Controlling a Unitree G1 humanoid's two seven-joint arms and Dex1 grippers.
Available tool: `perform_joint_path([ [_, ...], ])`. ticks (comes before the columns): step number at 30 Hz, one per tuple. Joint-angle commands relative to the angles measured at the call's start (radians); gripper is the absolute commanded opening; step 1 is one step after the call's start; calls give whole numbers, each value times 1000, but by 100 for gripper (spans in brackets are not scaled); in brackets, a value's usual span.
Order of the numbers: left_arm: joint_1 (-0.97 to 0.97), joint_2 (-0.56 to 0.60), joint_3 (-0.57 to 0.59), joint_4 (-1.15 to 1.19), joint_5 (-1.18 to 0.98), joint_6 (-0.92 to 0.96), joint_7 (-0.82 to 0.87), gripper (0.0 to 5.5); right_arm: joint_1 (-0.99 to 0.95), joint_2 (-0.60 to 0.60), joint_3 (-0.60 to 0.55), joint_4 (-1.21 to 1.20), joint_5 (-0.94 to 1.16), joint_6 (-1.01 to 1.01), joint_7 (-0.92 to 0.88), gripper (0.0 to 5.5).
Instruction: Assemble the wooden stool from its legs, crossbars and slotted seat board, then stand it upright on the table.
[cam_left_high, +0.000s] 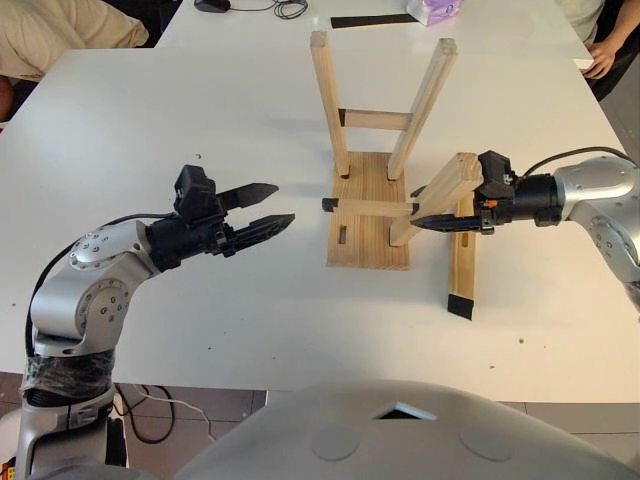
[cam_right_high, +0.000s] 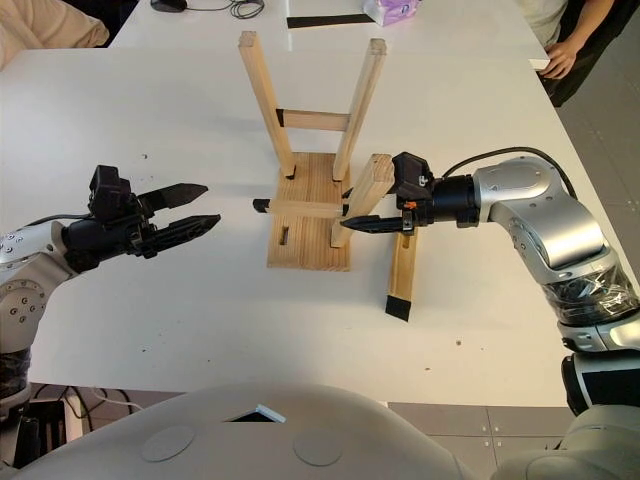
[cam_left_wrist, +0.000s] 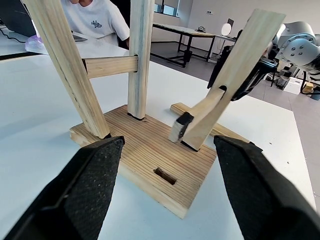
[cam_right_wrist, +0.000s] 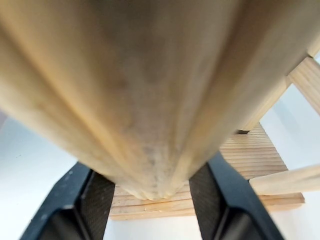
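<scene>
The slotted seat board (cam_left_high: 368, 230) lies flat mid-table. Two legs (cam_left_high: 328, 100) stand in its far slots, joined by a crossbar (cam_left_high: 378, 120). My right gripper (cam_left_high: 432, 212) is shut on a third leg (cam_left_high: 445, 190), held tilted with its foot at the board's right edge. That leg's crossbar (cam_left_high: 365, 207) points left over the board. In the right wrist view the leg (cam_right_wrist: 150, 90) sits between both black fingers (cam_right_wrist: 85, 200). A fourth leg (cam_left_high: 462, 268) lies on the table to the right. My left gripper (cam_left_high: 265, 205) hovers open left of the board, holding nothing.
An empty slot (cam_left_wrist: 164, 175) shows in the board's near-left corner. A black strip (cam_left_high: 370, 20), a purple packet (cam_left_high: 435, 10) and a mouse (cam_left_high: 212, 5) lie at the far edge. A person's hand (cam_left_high: 603, 58) rests at the far right corner.
</scene>
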Motion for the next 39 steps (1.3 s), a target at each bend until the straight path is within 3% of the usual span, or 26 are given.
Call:
perform_joint_path([
  [1, -43, -4, -29, 20, 14, -2, -8, 333, 104, -3, 145, 137, -225, 104, -58, 201],
  [7, -32, -1, -20, 17, 10, -5, -6, 333, 126, 51, 24, 46, -176, 95, -158, 289],
  [13, -12, -4, -8, 12, 11, -10, 5, 333, 190, 63, -124, -95, -145, 132, -211, 289],
  [16, 14, 5, 15, -1, 5, -10, 6, 333, 320, 18, -270, -245, -104, 196, -254, 289],
  [19, 68, 12, 64, -29, -4, -10, 15, 333, 549, -2, -429, -421, -110, 262, -313, 339],
  [23, 184, -3, 148, -98, -16, -13, 51, 333, 699, 111, -544, -616, -150, 438, -549, 399],
  [26, 241, -17, 178, -137, -19, -14, 79, 333, 657, 310, -599, -739, -75, 671, -785, 449],
  [31, 254, -25, 178, -159, -20, -11, 108, 333, 595, 556, -641, -899, 6, 1004, -987, 451],
  [36, 251, -8, 169, -166, -28, 2, 109, 333, 688, 620, -602, -916, 2, 1074, -1113, 451],
  [39, 229, 5, 158, -156, -31, 11, 100, 333, 782, 613, -513, -915, -53, 1027, -1160, 451],
])
